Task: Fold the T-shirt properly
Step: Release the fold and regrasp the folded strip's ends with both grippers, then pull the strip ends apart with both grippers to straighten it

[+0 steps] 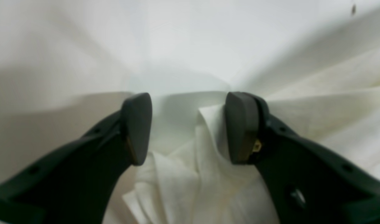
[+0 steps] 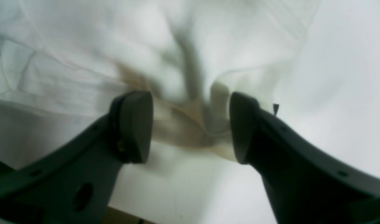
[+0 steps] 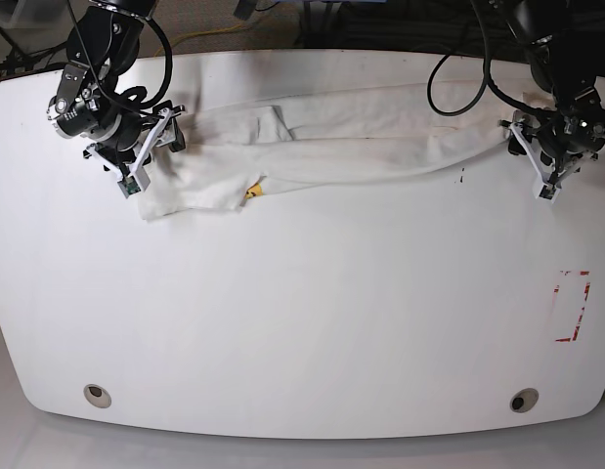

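The white T-shirt (image 3: 380, 147) lies across the far part of the table as a long, narrow band, with a small yellow bit of print (image 3: 251, 191) showing near its left end. My left gripper (image 3: 517, 135) stands at the band's right end. In the left wrist view it (image 1: 190, 127) is open, its dark pads (image 1: 241, 127) straddling a bunched fold of the shirt (image 1: 205, 149). My right gripper (image 3: 170, 132) is at the band's left end. It (image 2: 190, 127) is also open, with a crumpled, shadowed fold (image 2: 190, 130) between its pads.
The white table (image 3: 302, 313) reaches toward the near edge, with two round holes (image 3: 97, 395) (image 3: 523, 400) close to it. A red rectangular marking (image 3: 571, 305) sits at the right. Cables hang behind the far edge.
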